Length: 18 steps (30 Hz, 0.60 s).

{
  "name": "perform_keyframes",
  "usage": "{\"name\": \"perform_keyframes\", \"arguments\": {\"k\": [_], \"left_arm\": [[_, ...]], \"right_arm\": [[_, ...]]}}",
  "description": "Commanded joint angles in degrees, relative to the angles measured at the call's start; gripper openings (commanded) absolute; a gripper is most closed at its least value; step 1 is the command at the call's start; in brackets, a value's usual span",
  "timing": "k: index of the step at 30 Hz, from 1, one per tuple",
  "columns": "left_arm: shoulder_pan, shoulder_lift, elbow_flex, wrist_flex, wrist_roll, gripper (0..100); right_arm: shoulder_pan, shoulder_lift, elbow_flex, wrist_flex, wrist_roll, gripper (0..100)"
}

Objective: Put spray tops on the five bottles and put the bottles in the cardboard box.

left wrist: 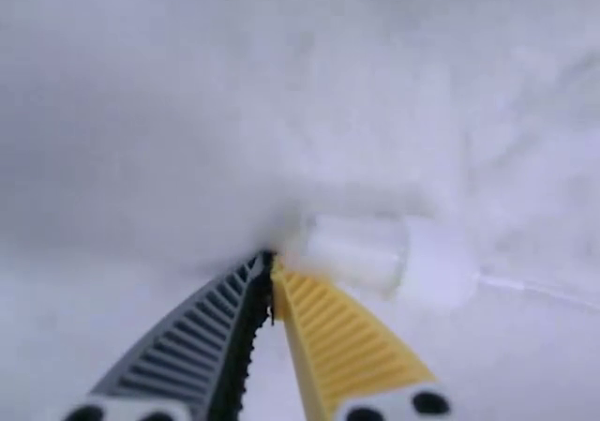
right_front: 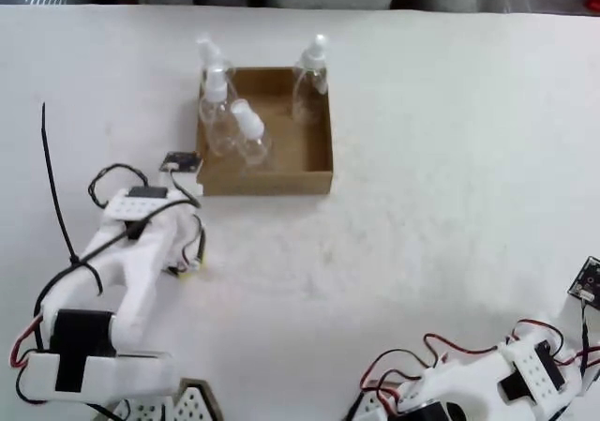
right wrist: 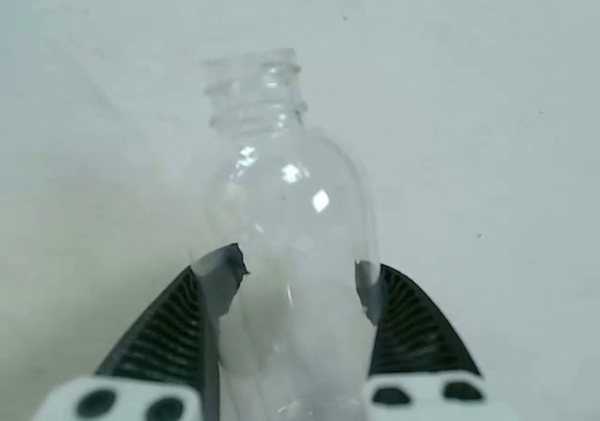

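Lab – wired arms (right_front: 122,271), white table (right_front: 450,112)

Bottles (right_front: 217,112) crowd the left side and far right corner of the cardboard box (right_front: 319,179); its near right floor is open from above. The left arm (right_front: 141,243) stands by its near left corner. Open tabletop (right_front: 450,140) spreads to its right.

High cam: fixed, well above, looks down over the whole surface (right_front: 422,158). Left wrist cam: behind left tool (left wrist: 270,262), nose-close to surface. Right wrist cam: along right tool (right wrist: 300,280), bottle (right wrist: 291,205) close. All share the surface.
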Motion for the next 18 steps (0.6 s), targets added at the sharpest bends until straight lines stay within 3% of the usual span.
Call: {"name": "perform_keyframes", "arguments": {"k": [1,7,18], "left_arm": [[2.15,-0.22,-3.43,-5.98,4.66,2],[3.56,-0.31,-7.21,-6.51,9.14,2],[8.84,-0.31,-17.85,4.13,16.88,2]], "right_arm": [[-1.36,-1.1,-0.26,-1.1,0.44,1.8],[-1.36,-1.36,0.35,-1.1,0.44,1.8],[-1.36,-1.54,0.26,-1.36,0.44,1.8]]}}
